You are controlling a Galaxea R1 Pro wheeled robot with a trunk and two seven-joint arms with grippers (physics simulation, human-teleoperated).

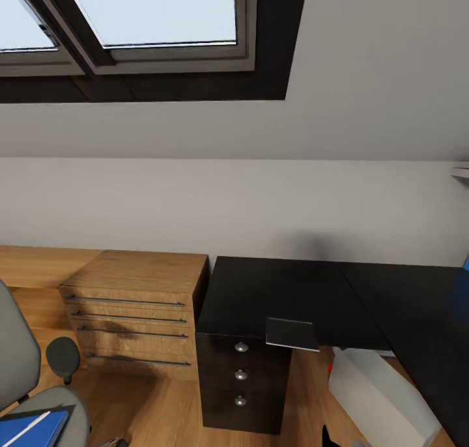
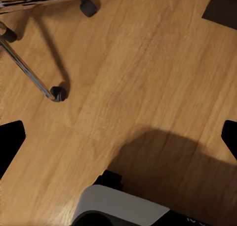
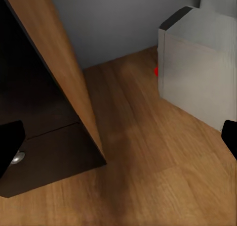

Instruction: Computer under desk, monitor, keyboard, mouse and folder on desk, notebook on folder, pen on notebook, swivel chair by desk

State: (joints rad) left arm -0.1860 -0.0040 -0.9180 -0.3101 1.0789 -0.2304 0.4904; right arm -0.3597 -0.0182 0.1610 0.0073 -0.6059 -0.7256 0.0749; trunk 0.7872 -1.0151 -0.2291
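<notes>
The black desk (image 1: 293, 290) stands under the sloping wall, with black drawers (image 1: 241, 375) at its left end. A thin dark notebook (image 1: 292, 334) lies on the desk's front edge and juts out over it. Under the desk, the light grey computer (image 1: 378, 395) (image 3: 202, 82) shows its red spot. At lower left, the grey swivel chair (image 1: 16, 362) holds the blue folder (image 1: 29, 427), crossed by a thin white line. My left gripper (image 2: 118, 139) hangs open over the floor by the chair's casters (image 2: 58, 93). My right gripper (image 3: 118, 139) is open, facing the computer. Monitor, keyboard and mouse are out of view.
A wooden drawer chest (image 1: 133, 313) stands between the chair and the desk. A dark-framed skylight (image 1: 150, 17) sits high in the wall. A blue sliver (image 1: 466, 264) shows at the right edge above the desk. My own base (image 2: 118, 206) is over the plank floor (image 2: 148, 63).
</notes>
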